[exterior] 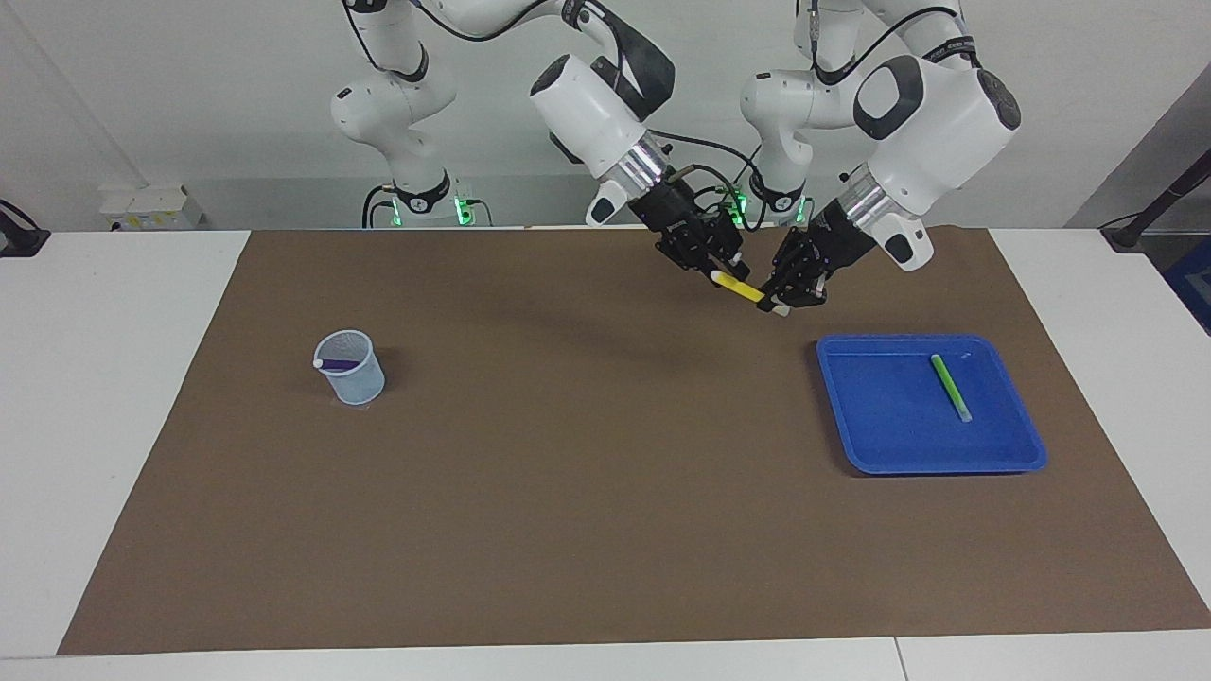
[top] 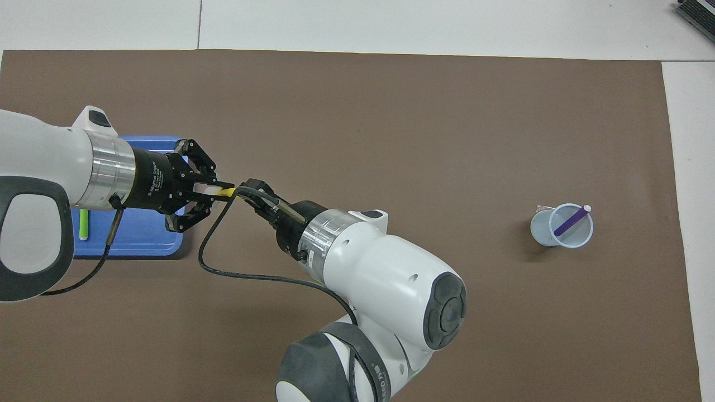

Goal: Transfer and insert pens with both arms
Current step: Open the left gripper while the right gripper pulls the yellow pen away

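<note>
One camera looks from high across the worktop [exterior: 605, 567] toward the robots. The other looks steeply down from above them. Both share the brown mat [top: 391, 111].

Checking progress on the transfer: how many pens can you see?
3. Purple pen in the cup; green pen on the blue tray; yellow pen held in the air between both grippers. None appear hidden.

We see the yellow pen [exterior: 743, 288] up in the air over the brown mat [exterior: 587, 492], tilted, its whitish end lower. The green pen [exterior: 949, 387] lies flat in the blue tray [exterior: 851, 445] on that mat. The purple pen [exterior: 338, 363] leans inside the pale cup [exterior: 358, 386] standing on the mat, whitish tip at the rim.
</note>
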Robot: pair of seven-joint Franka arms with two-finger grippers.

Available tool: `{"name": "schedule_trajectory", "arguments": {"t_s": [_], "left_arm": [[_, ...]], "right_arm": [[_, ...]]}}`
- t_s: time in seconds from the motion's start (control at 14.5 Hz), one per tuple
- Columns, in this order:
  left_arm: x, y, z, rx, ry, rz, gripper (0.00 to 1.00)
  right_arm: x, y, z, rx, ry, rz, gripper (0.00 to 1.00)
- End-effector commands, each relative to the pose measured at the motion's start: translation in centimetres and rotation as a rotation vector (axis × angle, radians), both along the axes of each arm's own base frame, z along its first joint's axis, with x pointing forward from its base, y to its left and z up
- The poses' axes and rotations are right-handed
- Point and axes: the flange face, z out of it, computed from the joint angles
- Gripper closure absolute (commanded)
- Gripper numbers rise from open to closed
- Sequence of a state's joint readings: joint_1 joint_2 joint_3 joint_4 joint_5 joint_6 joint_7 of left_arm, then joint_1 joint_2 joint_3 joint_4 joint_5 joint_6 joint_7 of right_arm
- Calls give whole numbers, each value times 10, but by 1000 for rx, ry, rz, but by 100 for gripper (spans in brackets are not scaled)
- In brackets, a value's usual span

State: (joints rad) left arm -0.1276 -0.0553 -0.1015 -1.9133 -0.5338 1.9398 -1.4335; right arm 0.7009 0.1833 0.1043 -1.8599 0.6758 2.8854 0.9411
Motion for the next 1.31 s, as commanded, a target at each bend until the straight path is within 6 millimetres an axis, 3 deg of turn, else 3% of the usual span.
{"name": "schedule_trajectory", "arguments": {"t_s": [0.0, 0.28, 0.48, 0.69, 0.83, 1.17, 1.24], "left_arm": [[-12, -2, 4, -10, -1, 9, 100], [-13, -1, 4, -10, 1, 3, 100], [-13, -2, 4, -10, 1, 1, 100], [-13, -2, 4, -10, 1, 2, 100], [-13, -3, 4, -10, 1, 0, 100], [-14, -3, 4, -9, -16, -45, 100], [-14, -3, 4, -9, -23, -59, 85]], "right_arm": [[7, 2, 0, 14, -9, -11, 53], [8, 1, -3, 11, -6, -12, 59], [9, 0, -9, 0, -4, -10, 79], [13, -5, -9, 0, -5, -20, 83], [16, -7, -9, 9, -10, -36, 98], [18, -10, -10, 13, -19, -51, 100], [18, -10, -10, 13, -17, -51, 100]]}}
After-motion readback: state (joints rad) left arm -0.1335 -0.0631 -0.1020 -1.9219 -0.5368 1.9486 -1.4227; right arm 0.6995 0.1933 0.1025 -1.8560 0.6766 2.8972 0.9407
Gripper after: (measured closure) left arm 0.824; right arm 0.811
